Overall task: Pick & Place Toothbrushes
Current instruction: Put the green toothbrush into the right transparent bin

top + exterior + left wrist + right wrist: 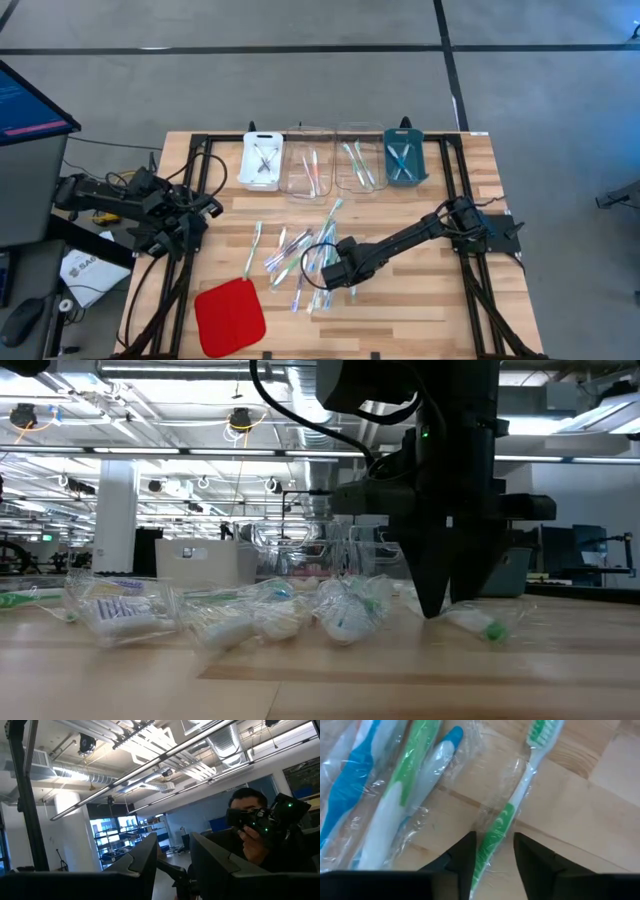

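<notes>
Several wrapped toothbrushes [300,255] lie in a loose pile on the wooden table's middle; they also show in the low view [270,615]. My right gripper [330,272] is down at the table on the pile's right side, open [495,855]. Its fingers stand either side of a green-and-white toothbrush [520,795] that lies flat in its clear wrapper. Blue and green brushes [380,785] lie beside it. My left gripper [207,210] waits at the table's left edge, open [174,865], pointing into the room. My right gripper points down with one finger [465,852] on each side of the green toothbrush's handle [492,837], across it. The brush lies flat on the table. I cannot tell whether the fingers touch the handle or its wrapper.
At the far edge stands a row of trays: white [262,175], two clear [308,185] [355,185] and teal [403,178], each with a few brushes. A red square pad [230,315] lies at the near left. A person [250,825] shows beyond the table.
</notes>
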Tool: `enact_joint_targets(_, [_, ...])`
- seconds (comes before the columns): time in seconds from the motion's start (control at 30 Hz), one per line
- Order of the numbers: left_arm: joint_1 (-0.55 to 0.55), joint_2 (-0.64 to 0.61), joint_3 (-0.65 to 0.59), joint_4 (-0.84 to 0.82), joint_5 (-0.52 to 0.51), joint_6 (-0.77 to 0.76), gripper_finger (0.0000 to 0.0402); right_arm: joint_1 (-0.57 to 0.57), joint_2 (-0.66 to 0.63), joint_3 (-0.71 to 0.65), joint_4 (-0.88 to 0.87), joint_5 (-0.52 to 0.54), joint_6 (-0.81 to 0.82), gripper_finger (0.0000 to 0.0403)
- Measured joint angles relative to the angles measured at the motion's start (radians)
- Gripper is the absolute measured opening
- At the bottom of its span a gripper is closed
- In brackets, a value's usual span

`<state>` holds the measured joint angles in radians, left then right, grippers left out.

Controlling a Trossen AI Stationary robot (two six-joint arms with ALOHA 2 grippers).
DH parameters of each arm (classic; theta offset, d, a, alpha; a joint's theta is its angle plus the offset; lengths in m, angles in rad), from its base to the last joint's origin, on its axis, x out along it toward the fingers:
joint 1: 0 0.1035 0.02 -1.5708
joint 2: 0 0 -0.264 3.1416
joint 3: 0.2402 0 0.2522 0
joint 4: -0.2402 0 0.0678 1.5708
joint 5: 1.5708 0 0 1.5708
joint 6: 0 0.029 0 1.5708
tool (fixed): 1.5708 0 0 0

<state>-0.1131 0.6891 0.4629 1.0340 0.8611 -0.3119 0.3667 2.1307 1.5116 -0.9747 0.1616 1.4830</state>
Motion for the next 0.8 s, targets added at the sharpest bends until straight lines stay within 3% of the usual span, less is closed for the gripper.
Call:
enact_joint_targets(0.37, [0.0, 0.0, 0.0, 0.0, 0.0, 0.0, 0.0108, -0.002, 0.01, 0.002, 0.003, -0.004, -0.065, 0.0015])
enact_joint_targets(0.8, [0.0, 0.0, 0.0, 0.0, 0.0, 0.0, 0.0108, 0.014, -0.102, -0.005, -0.123, 0.015, -0.07, 0.0006])
